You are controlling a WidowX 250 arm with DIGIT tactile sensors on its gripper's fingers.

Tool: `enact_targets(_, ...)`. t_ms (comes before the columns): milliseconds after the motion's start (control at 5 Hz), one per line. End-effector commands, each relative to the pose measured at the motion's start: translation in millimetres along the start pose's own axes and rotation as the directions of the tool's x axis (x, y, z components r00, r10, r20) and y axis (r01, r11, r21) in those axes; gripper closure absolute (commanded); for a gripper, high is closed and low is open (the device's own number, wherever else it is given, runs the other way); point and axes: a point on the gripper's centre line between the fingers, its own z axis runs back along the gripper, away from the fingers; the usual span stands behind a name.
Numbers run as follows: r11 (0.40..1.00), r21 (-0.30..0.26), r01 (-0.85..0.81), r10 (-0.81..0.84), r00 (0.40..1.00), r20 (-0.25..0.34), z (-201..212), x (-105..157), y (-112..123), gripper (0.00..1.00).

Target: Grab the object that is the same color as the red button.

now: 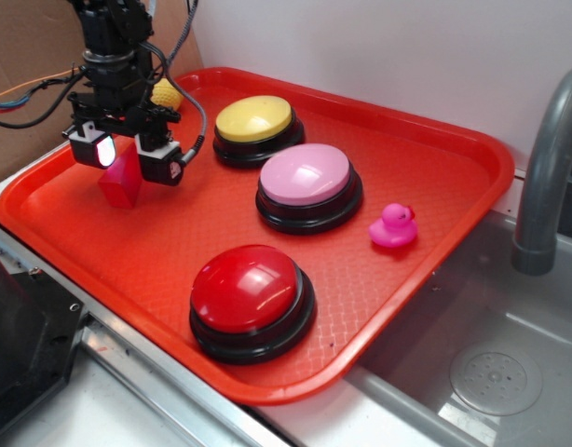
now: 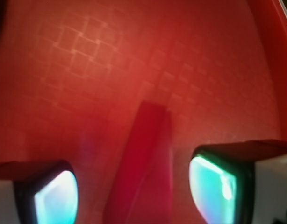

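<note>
A red tray (image 1: 426,177) sits on a counter beside a metal sink (image 1: 496,372) with a grey faucet (image 1: 547,177). A cardboard sheet (image 1: 34,47) stands behind the tray's far left corner.

Three large dome buttons on black bases run in a line down the tray. The yellow button (image 1: 256,126) is farthest back, the pink button (image 1: 307,184) is in the middle, and the red button (image 1: 251,300) is nearest the front edge. A small pink duck (image 1: 394,226) sits to the right of the pink button, apart from it.

At the tray's back left, the black robot arm (image 1: 114,47) points straight down. Its gripper (image 1: 126,155) is spread wide, a finger on either side of the red block (image 1: 121,182). The block rests on the tray floor under the gripper, well apart from the red button. A yellow ball (image 1: 167,93) lies just behind the arm, partly hidden by it.

The wrist view looks straight down. The block (image 2: 143,172) appears as a long red wedge running up from the bottom edge, lying between the two fingers (image 2: 213,186). Their pads glow pale blue-green. Clear gaps show between the block and each pad, so neither touches it. The tray's grid texture (image 2: 87,51) fills the rest of this view, blurred.
</note>
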Motion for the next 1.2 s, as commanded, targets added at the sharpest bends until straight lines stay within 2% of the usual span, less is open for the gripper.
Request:
enact_targets(0,1.0,-0.019,0.017,-0.018,1.0,-0.017,-19,-2,-3,1.0)
enact_targets(200,0.999,-0.016,0.035,-0.036,0.998,-0.051,-31,-4,-4,1.0)
enact_targets(400,0.973,-0.053,0.226,-0.229,0.972,-0.053,-13,-5,-2,1.0)
enact_targets(600,0.89,-0.013,0.456,-0.456,0.89,-0.013,35,-22,3,1.0)
enact_targets(800,0.77,0.015,0.638,-0.637,0.769,0.052,83,-39,4,1.0)
enact_targets(1000,0.747,0.015,0.664,-0.662,0.742,0.104,132,-68,-5,1.0)
